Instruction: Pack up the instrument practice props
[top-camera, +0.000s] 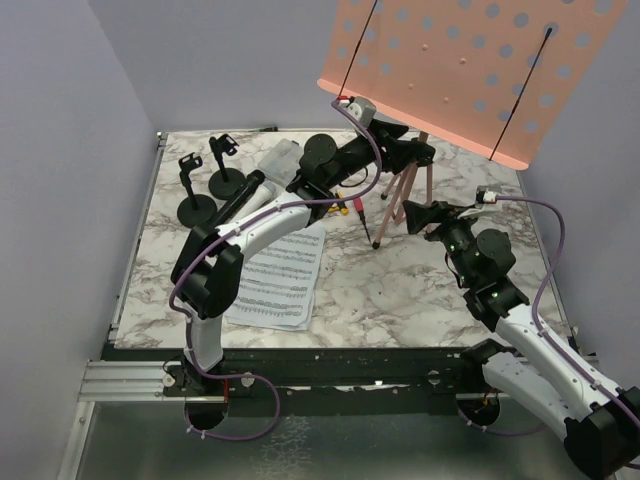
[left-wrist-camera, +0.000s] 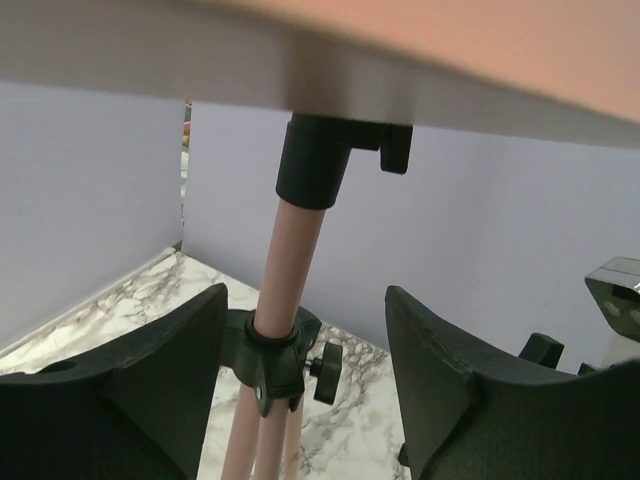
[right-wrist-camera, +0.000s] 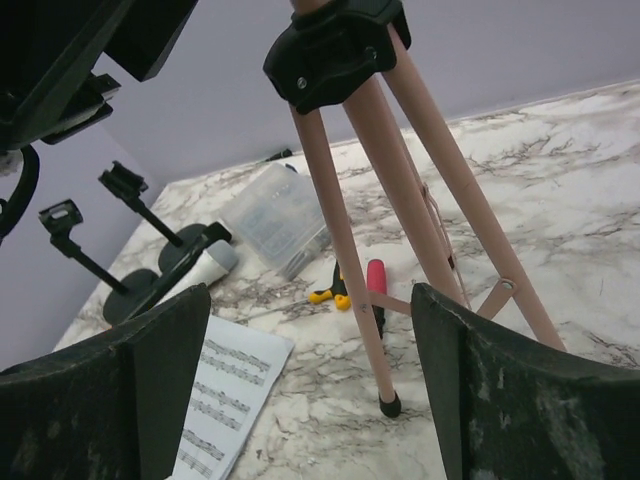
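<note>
Marble table (top-camera: 400, 290) fills the top view. Pink tripod (top-camera: 405, 195) stands upright center-right, with its perforated desk (top-camera: 470, 70) tilted across the upper right of frame. L gripper (left-wrist-camera: 305, 320) reaches in from the left, just under the desk. In its wrist view the jaws are released and straddle the pole (left-wrist-camera: 297, 250) w/ gaps both sides, no contact. R gripper (right-wrist-camera: 310, 330) comes from lower right at leg height. Its jaws are spread short of the legs (right-wrist-camera: 343, 250), not clamped. Pages (top-camera: 285, 275) lie flat, lower left of center. Clear box (top-camera: 280, 158) sits upper left of center. Two holders (top-camera: 196, 205) stand upright, upper left, side by side. Grey-head mic (right-wrist-camera: 210, 265) lies by a holder base. Red screwdriver + yellow-handled pliers (right-wrist-camera: 376, 278) lie near the tripod feet.
</note>
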